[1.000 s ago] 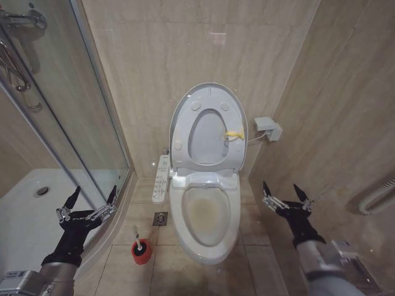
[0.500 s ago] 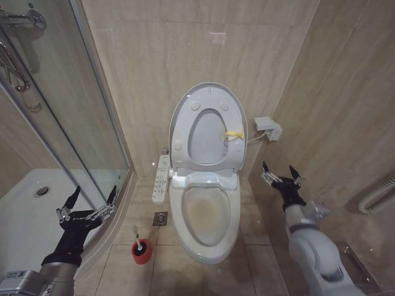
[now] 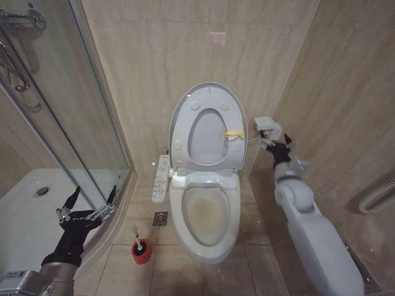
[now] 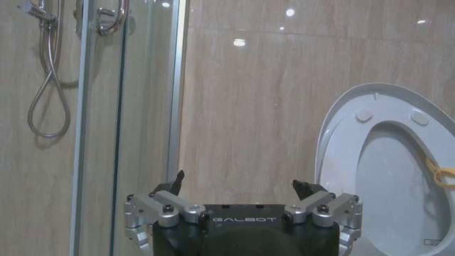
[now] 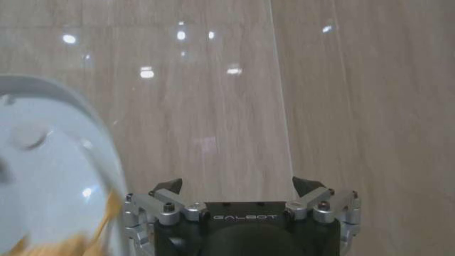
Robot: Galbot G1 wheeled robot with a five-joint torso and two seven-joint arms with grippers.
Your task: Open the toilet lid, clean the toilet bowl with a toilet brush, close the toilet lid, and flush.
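Head view shows 1 toilet lid (image 3: 207, 92) raised upright against the wall, with the seat ring (image 3: 208, 137) up against it. Below, 1 toilet bowl (image 3: 207, 216) lies uncovered, yellowish stains inside. 1 toilet brush (image 3: 138, 243) stands in 1 red holder cup (image 3: 141, 254) on the floor left of the bowl. The left pincer (image 3: 92, 198) hangs spread wide near the shower glass (image 3: 74, 111). The right pincer (image 3: 276, 143) is spread beside the wall box (image 3: 268, 127), right of the lid.

The word "GALBOT" stands in pale capitals on the black body of the left gripper (image 4: 240, 184), just below its parted jaws. The same word "GALBOT" stands on the black body of the right gripper (image 5: 238, 185). No other lettering can be read.
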